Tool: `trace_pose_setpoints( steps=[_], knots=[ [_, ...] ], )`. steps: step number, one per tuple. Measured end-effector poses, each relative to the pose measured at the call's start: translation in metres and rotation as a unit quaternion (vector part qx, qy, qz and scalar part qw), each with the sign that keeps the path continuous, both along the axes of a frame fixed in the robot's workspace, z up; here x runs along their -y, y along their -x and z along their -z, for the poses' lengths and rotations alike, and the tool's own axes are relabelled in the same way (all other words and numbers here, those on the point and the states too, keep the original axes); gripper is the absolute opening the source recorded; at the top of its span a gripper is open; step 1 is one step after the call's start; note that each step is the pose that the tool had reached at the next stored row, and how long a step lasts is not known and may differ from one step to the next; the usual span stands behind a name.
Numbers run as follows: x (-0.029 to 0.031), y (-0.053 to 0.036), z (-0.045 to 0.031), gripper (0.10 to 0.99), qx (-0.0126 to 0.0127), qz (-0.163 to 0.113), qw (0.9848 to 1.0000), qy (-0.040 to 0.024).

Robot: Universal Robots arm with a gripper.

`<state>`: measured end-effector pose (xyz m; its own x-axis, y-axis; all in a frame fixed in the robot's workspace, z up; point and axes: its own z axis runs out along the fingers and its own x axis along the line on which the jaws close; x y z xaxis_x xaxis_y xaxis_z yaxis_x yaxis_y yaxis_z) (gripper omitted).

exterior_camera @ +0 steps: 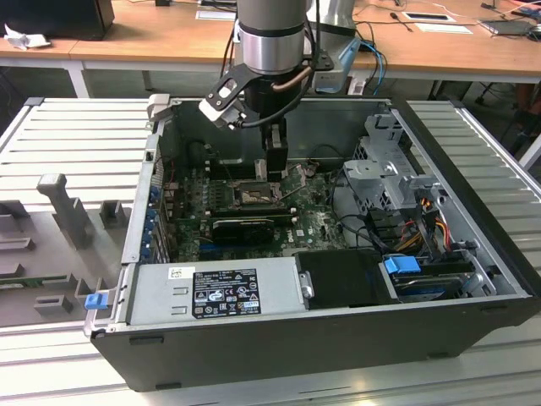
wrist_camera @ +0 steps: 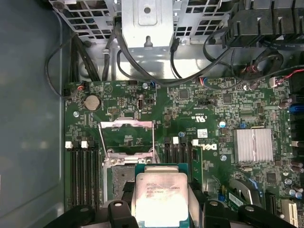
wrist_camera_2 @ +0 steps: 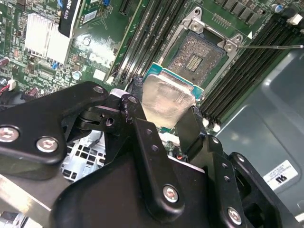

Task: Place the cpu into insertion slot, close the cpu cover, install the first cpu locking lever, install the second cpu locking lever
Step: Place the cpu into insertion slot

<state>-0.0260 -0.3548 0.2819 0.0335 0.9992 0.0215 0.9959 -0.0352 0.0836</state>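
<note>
My gripper (wrist_camera_2: 164, 118) is shut on the cpu (wrist_camera_2: 166, 99), a pale silver square chip held by its edges between the two black fingers (wrist_camera_2: 190, 130). The cpu (wrist_camera: 160, 194) hangs above the motherboard, partly over the insertion slot (wrist_camera: 118, 178) and apart from it. The insertion slot (wrist_camera_2: 199, 57) lies uncovered with its contact field showing. The cpu cover (wrist_camera: 127, 124) is swung open beside the slot, and green board shows through its opening. A thin metal locking lever (wrist_camera_2: 270, 46) sticks out from the socket's corner. In the exterior view the gripper (exterior_camera: 275, 161) hovers just above the insertion slot (exterior_camera: 254, 196).
The open computer case (exterior_camera: 279, 338) rests on a ribbed metal table. Black memory slots (wrist_camera_2: 256, 47) flank the socket, and a finned heatsink (wrist_camera: 252, 145) stands to one side. A power supply (exterior_camera: 224, 292), a drive cage (exterior_camera: 389, 169) and loose cables (wrist_camera: 142, 57) crowd the case walls.
</note>
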Motion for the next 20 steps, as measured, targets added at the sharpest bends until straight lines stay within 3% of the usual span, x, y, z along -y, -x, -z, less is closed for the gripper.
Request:
trace_pose_setpoints(
  steps=[2,6,11,14,20],
  knots=[
    [0.0,0.0,0.0042,0.529,0.0,-0.002,1.0,-0.0002],
    [0.0,0.0,0.0083,0.529,0.0,-0.037,0.9993,-0.0002],
    [-0.0001,0.0004,0.0103,0.529,0.0001,-0.037,0.9993,-0.0003],
    [0.0,0.0009,0.019,0.529,-0.0009,-0.037,0.9993,-0.0002],
    [0.0,0.0014,0.0211,0.529,-0.0009,-0.037,0.9993,-0.0002]
  ],
)
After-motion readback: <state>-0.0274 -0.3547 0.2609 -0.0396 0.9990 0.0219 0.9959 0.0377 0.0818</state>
